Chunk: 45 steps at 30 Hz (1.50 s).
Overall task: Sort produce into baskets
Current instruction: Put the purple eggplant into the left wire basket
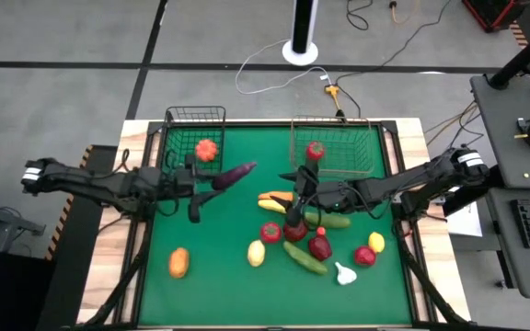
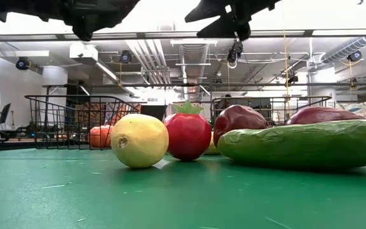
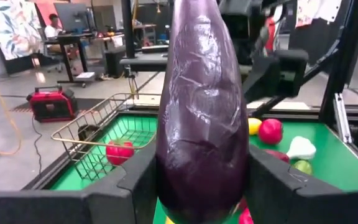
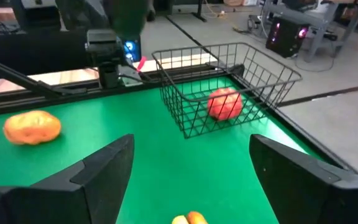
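My left gripper (image 1: 208,187) hangs over the table's left half, shut on a purple eggplant (image 1: 234,175), just near of the black wire basket (image 1: 195,118), which holds an orange-red tomato (image 1: 207,150). My right gripper (image 1: 293,196) stands open and empty above the loose produce at mid-table; its wrist view shows open fingers (image 4: 107,171) facing the black basket (image 4: 185,115). The brownish wire basket (image 1: 334,165) at the far right holds a red fruit (image 1: 315,150). Cucumbers (image 1: 305,258), red fruits (image 1: 270,232), a lemon (image 1: 256,253) and white garlic (image 1: 344,273) lie on the green mat. My left gripper pinches the eggplant's thick end (image 3: 197,180) between its two fingers (image 3: 135,183). The fingers come level from the table's left and lie along the eggplant. It sticks out ahead of them, narrow end foremost toward the table's right, lifted clear of the mat.
An orange fruit (image 1: 179,262) lies alone at the near left, with bare green mat (image 1: 219,294) around it. A yellow fruit (image 1: 376,242) and a red one (image 1: 364,256) sit near the right edge. Wooden strips (image 1: 109,276) border the mat.
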{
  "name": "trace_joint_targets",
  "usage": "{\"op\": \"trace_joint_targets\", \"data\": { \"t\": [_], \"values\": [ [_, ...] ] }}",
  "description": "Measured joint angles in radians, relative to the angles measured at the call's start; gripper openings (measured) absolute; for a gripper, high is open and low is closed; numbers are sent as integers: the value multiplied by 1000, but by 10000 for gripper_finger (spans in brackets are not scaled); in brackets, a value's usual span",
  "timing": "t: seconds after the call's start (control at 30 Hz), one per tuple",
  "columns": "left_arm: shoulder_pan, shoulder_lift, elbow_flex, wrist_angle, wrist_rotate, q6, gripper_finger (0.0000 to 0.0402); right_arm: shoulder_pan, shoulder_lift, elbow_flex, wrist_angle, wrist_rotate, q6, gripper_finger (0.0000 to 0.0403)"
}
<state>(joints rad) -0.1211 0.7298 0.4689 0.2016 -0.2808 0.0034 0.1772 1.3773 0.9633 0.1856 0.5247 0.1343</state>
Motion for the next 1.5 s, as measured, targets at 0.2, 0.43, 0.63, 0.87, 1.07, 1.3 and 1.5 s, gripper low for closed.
{"op": "trace_joint_targets", "data": {
  "t": [0.2,0.43,0.63,0.87,1.07,1.3,1.5],
  "values": [
    [0,-20,56,-118,-174,-37,172,0,0,-47,33,0,47,304],
    [49,24,300,-846,-602,-335,171,0,0,-46,35,1,49,311],
    [210,121,482,-1356,-567,-610,171,0,0,-28,36,1,23,307],
    [301,198,507,-1373,-534,-536,171,0,-1,-20,36,1,21,306],
    [400,262,505,-1377,-353,-429,171,0,-1,-20,33,1,20,311],
    [577,363,505,-1398,-123,-252,171,0,-1,-20,34,1,21,304],
    [689,446,505,-1398,-154,-173,171,0,-1,-20,34,1,21,310]
  ]
}}
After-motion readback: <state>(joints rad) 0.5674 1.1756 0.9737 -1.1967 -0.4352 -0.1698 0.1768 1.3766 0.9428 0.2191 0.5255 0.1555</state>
